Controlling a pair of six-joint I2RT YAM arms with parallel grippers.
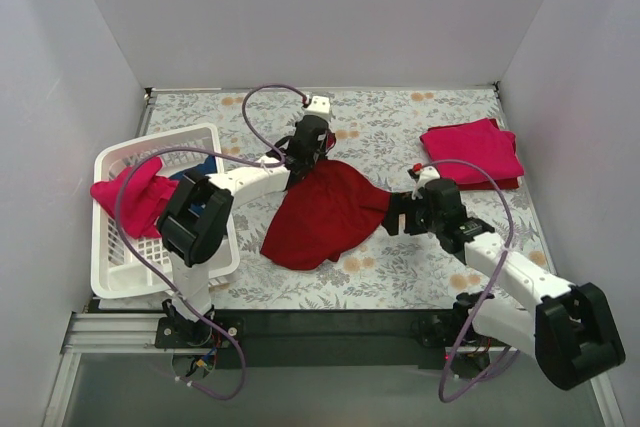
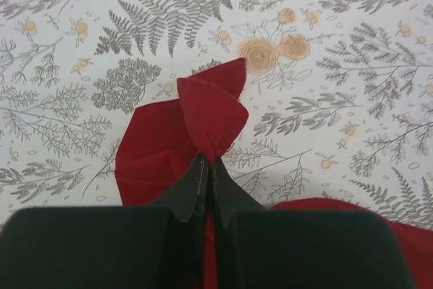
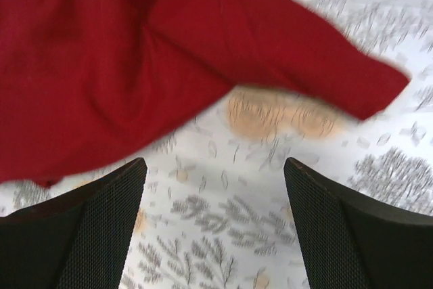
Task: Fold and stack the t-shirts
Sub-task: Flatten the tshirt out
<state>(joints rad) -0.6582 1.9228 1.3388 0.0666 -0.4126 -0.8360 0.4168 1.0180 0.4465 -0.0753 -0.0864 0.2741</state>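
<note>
A large dark red t-shirt (image 1: 325, 212) lies crumpled mid-table. My left gripper (image 1: 305, 147) is shut on a pinched fold of the dark red t-shirt (image 2: 210, 116) at its far edge and lifts it a little. My right gripper (image 1: 392, 215) is open and empty just right of the shirt; its fingers (image 3: 101, 214) frame bare cloth-covered table below the shirt's edge (image 3: 135, 65). A folded bright pinkish-red t-shirt (image 1: 470, 152) lies at the right. Another pinkish-red t-shirt (image 1: 135, 197) hangs over the basket, with a navy blue one (image 1: 192, 182) inside.
A white slatted basket (image 1: 125, 267) stands at the left of the table. The table has a floral-print cover (image 1: 400, 117). White walls close in the back and both sides.
</note>
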